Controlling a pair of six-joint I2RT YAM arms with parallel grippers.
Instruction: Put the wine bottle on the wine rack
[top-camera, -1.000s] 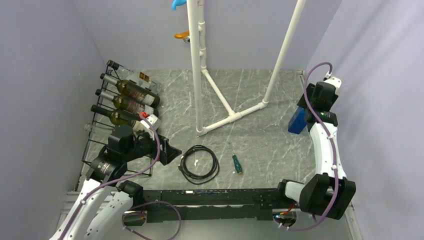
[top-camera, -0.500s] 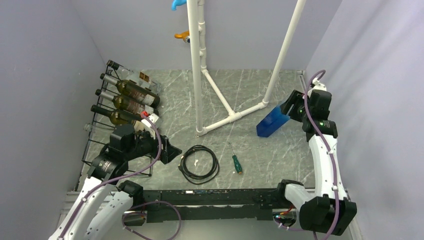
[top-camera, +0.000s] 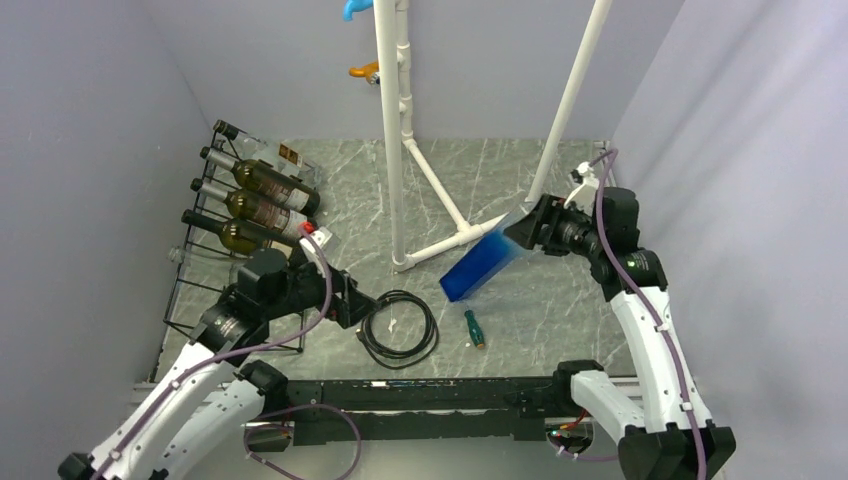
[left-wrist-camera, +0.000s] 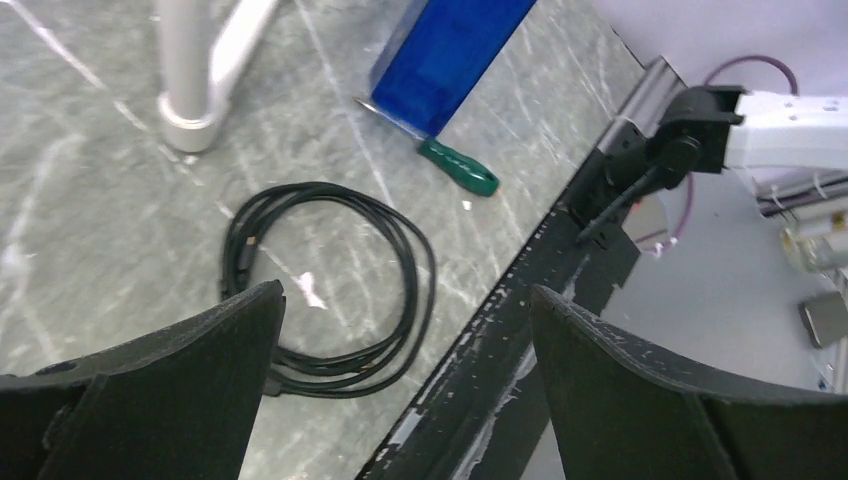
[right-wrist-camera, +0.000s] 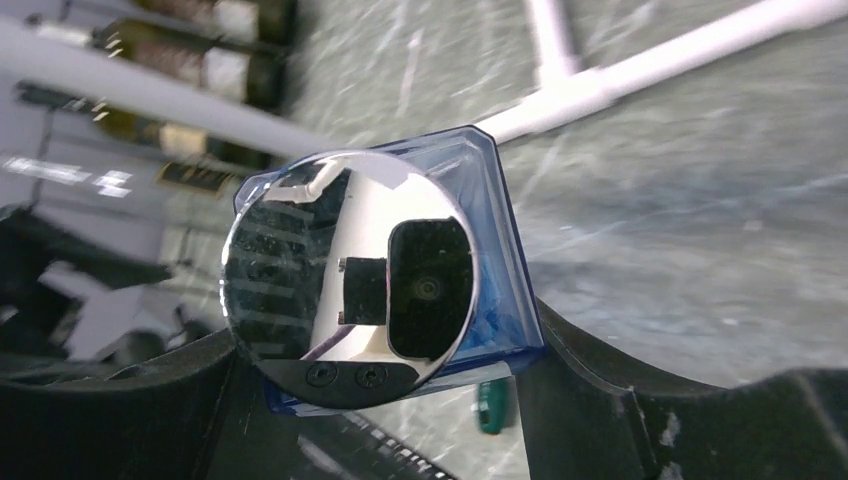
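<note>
One blue wine bottle (top-camera: 481, 268), clamped by the right gripper (top-camera: 526, 230), slants base-first toward near-left; left gripper (left-wrist-camera: 405, 300) gapes.

Grey marbled counter (top-camera: 560, 290), plain lavender-grey walls (top-camera: 90, 120) on three sides, white pipe frame (top-camera: 392, 150) standing mid-back, black rail (top-camera: 430, 392) along near edge, soft even light

White arm links (top-camera: 650, 330), black joints (top-camera: 265, 275), looping purple cables (top-camera: 328, 282) and scuffed black gripper fingers (left-wrist-camera: 640, 390).

Even soft light, faint shadows; right-wrist background blurred
</note>
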